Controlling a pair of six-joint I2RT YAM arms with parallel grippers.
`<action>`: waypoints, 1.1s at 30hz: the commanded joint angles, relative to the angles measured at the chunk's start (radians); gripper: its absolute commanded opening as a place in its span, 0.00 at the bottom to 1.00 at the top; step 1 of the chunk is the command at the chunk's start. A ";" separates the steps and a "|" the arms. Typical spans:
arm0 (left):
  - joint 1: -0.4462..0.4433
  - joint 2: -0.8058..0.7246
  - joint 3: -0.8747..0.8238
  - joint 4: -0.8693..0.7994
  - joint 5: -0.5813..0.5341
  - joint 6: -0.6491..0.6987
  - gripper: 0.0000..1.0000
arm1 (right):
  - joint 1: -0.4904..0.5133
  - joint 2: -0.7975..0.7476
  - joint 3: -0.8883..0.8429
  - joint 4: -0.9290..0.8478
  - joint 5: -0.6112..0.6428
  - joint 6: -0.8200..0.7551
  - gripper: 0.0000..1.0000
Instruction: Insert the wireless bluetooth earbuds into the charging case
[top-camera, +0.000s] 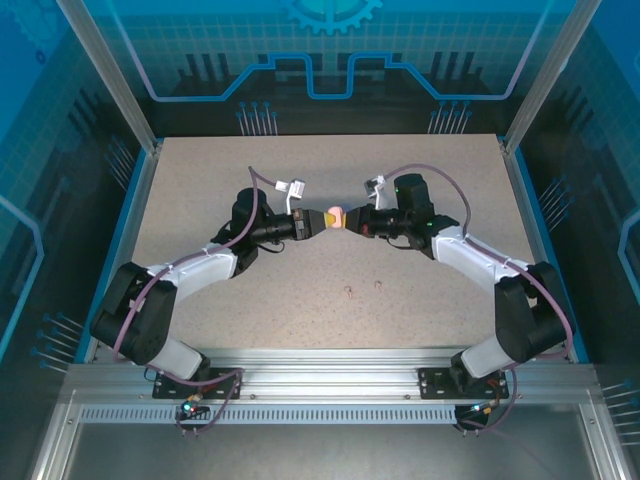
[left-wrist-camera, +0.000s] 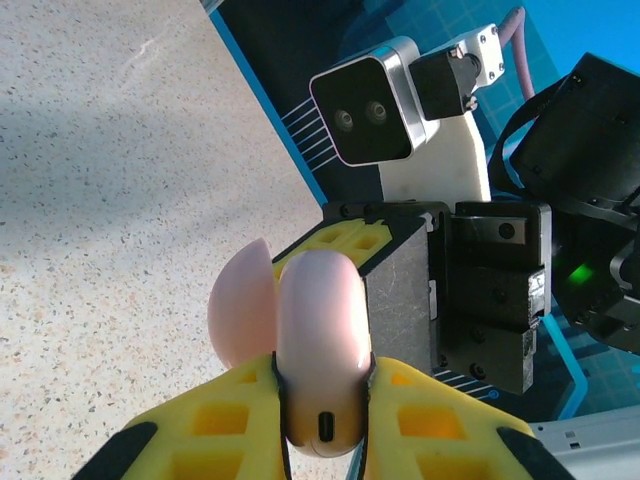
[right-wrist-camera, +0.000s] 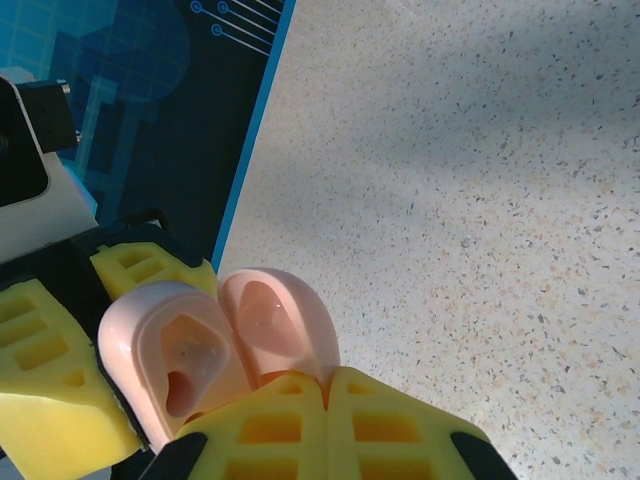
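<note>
Two arms meet nose to nose over the middle of the table (top-camera: 200, 190) in the top view. The left gripper (top-camera: 318, 221) and right gripper (top-camera: 350, 219) hold between them a small pink charging case (top-camera: 335, 216), clear of the surface. One earbud (top-camera: 347, 291) and a second earbud (top-camera: 378, 284) lie on the speckled beige top, nearer the arm bases and well apart from the case. Both are too small to tell colour or which way the stems point.

Left wrist view: the left gripper (left-wrist-camera: 325, 375) is clamped on the case (left-wrist-camera: 320, 300), one yellow waffle-moulded finger (left-wrist-camera: 220, 425) on each side. The case is smooth, glossy and rounded. Its long axis runs straight out from the fingers, with the charging port (left-wrist-camera: 327, 428) end toward the camera. The lid (left-wrist-camera: 240, 305) is swung open to the left. The lower case edge is just inside the frame.

Right wrist view: the right gripper (right-wrist-camera: 325, 405) has its yellow fingers pressed together at the lid's (right-wrist-camera: 270, 325) edge. Whether they pinch it, I cannot tell. The case (right-wrist-camera: 185, 355) shows its open face with one dark socket, empty as far as visible.
</note>
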 joint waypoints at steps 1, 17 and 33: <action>-0.012 -0.004 -0.009 0.004 -0.023 -0.002 0.44 | 0.013 0.015 0.060 -0.034 0.012 -0.021 0.00; 0.171 -0.052 0.265 -0.561 0.154 0.363 0.99 | 0.002 0.174 0.382 -0.499 0.227 -0.553 0.00; 0.195 0.262 0.668 -1.201 0.395 0.769 0.79 | 0.052 0.277 0.527 -0.567 0.205 -0.796 0.00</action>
